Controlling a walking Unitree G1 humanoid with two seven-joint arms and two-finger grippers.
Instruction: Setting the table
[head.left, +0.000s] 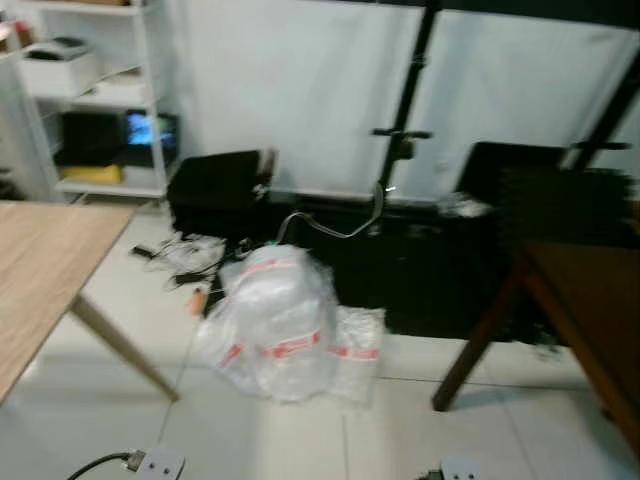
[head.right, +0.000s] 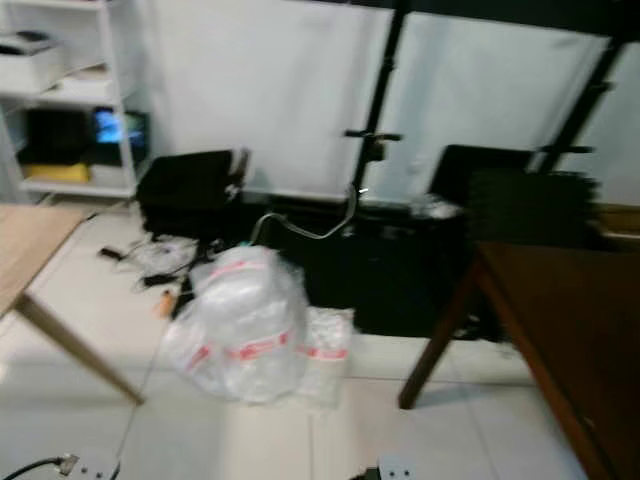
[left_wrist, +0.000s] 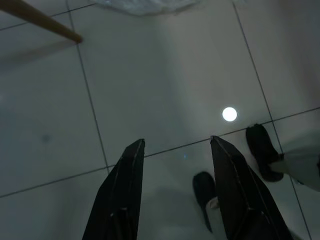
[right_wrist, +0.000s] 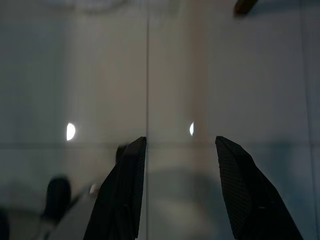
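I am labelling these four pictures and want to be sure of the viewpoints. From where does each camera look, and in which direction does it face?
Left eye view: on the head, facing forward and down at a plastic bag on the floor between a light table and a dark table.
Right eye view: beside it, same scene, slightly shifted.
Left wrist view: on the left wrist, facing down at floor tiles; left gripper open.
Right wrist view: likewise; right gripper open.
Shared: both eye views show the bag and both tables.
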